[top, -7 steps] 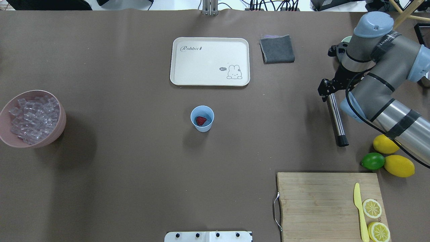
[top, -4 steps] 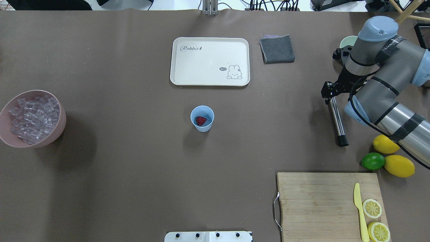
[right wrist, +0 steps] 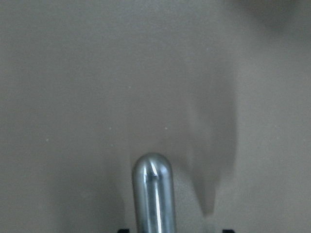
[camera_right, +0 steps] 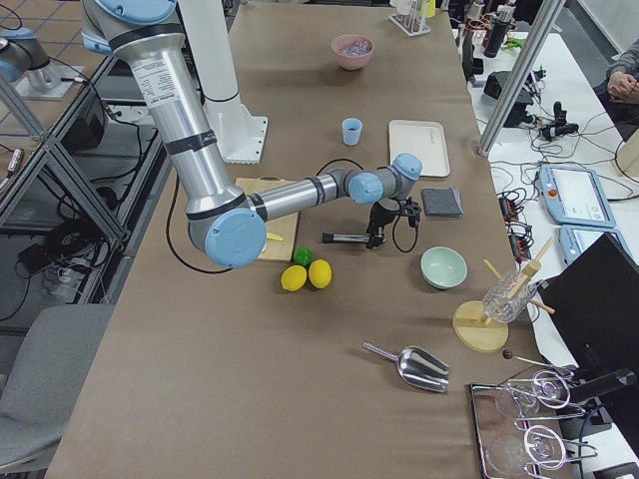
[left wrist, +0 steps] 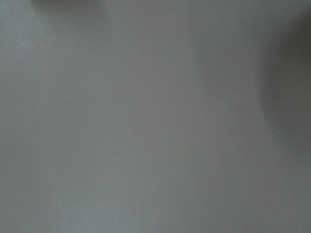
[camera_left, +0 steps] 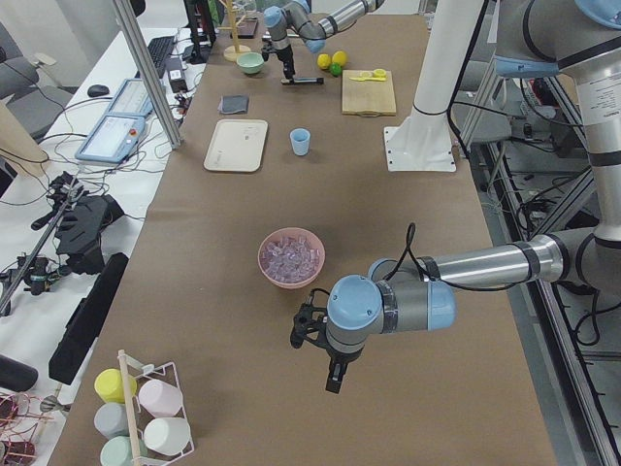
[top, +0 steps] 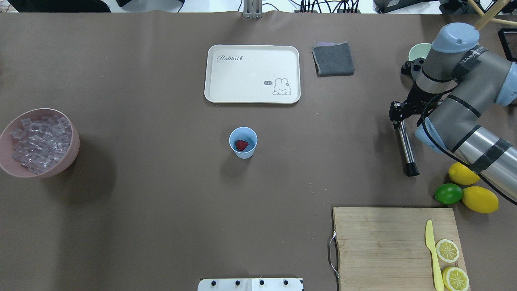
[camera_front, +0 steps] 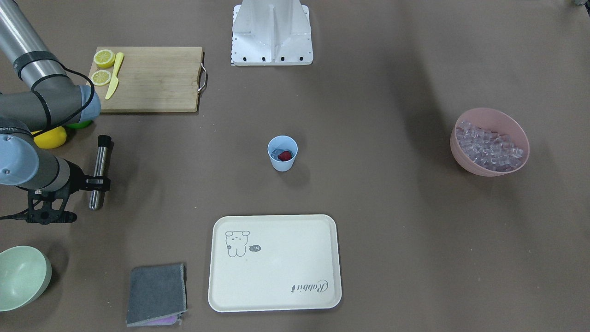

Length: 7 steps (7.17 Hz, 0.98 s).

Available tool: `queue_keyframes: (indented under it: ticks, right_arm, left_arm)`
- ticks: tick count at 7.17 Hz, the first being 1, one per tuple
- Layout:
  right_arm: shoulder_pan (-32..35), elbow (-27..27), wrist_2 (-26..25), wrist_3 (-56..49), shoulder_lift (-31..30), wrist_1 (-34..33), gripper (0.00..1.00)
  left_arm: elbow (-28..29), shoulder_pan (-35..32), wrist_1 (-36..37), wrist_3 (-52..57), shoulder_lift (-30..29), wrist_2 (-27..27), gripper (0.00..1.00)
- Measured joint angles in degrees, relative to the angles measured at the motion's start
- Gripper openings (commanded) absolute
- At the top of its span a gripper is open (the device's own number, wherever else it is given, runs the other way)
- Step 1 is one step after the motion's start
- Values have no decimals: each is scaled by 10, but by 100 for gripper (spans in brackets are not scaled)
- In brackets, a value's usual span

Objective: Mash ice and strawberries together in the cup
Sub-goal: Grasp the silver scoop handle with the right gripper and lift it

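Observation:
The light blue cup (top: 243, 142) stands mid-table with a red strawberry (top: 241, 145) inside; in the front-facing view a clear ice cube (camera_front: 275, 153) shows beside the strawberry (camera_front: 285, 156). More ice (top: 40, 143) fills the pink bowl (top: 74, 139) at the left edge. A steel muddler (top: 405, 145) lies flat at the right. My right gripper (top: 398, 119) is low over its rounded far end (right wrist: 153, 194), open, with a finger on either side. My left gripper (camera_left: 330, 374) hangs near the pink bowl, seen only from the left side; it is wide open.
A cream tray (top: 252, 73) and a grey cloth (top: 333, 59) lie beyond the cup. A pale green bowl (camera_front: 20, 276) sits behind the right arm. Two lemons (top: 480, 199) and a lime (top: 448, 193) lie by the cutting board (top: 383, 242), which holds a knife and lemon slices.
The right arm has shifted slightly to the right, and its gripper has settled over the muddler's far end. The muddler, cup and bowl have not moved.

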Motion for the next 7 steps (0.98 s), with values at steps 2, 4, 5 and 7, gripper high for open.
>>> queue_keyframes:
  ticks: [2,4,5,7]
  right_arm:
    - [-7,0,0,0,3,0,59]
    - [-10,0,1,-2,2,0,43]
    - [-10,0,2,-4,2,0,40]
    - [-11,-1,2,-6,0,0,22]
  left_arm:
    - [1,0,0,0,0,0,99]
    - [3,0,0,0,0,0,99]
    - [3,0,-1,0,0,0,99]
    - [3,0,-1,0,0,0,99]
